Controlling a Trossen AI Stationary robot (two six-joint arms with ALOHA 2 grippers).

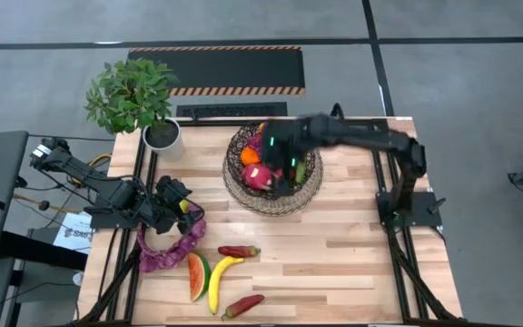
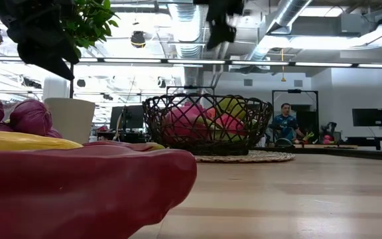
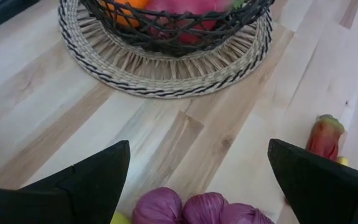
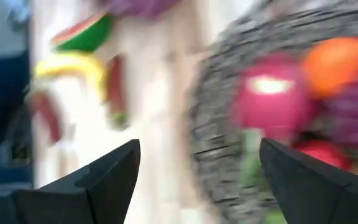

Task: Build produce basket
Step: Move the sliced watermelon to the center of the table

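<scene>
The basket (image 1: 273, 173) sits at the far middle of the table (image 1: 352, 263), on a round straw mat (image 3: 166, 71). It already has a pink dragon fruit (image 1: 260, 176), an orange (image 1: 249, 156) and some other fruit in it. The right gripper (image 1: 284, 168) is right over the basket, its fingers spread wide and holding nothing.

More food waits on the near left of the table: the long purple string (image 1: 166, 245), a watermelon slice (image 1: 197, 275), a banana (image 1: 220, 281) and two red peppers (image 1: 240, 252), one by the banana's far end and one nearer the front. The banana lies long-ways from near to far.

The left gripper (image 1: 178, 198) is just beside the purple string, on its far side. Its fingers are open as wide as they go and hold nothing. In the left wrist view the string's purple bulbs show right between the two fingers (image 3: 86, 180). So I think the left arm is the closer one for the string, and the basket lies to its right and a bit farther away
</scene>
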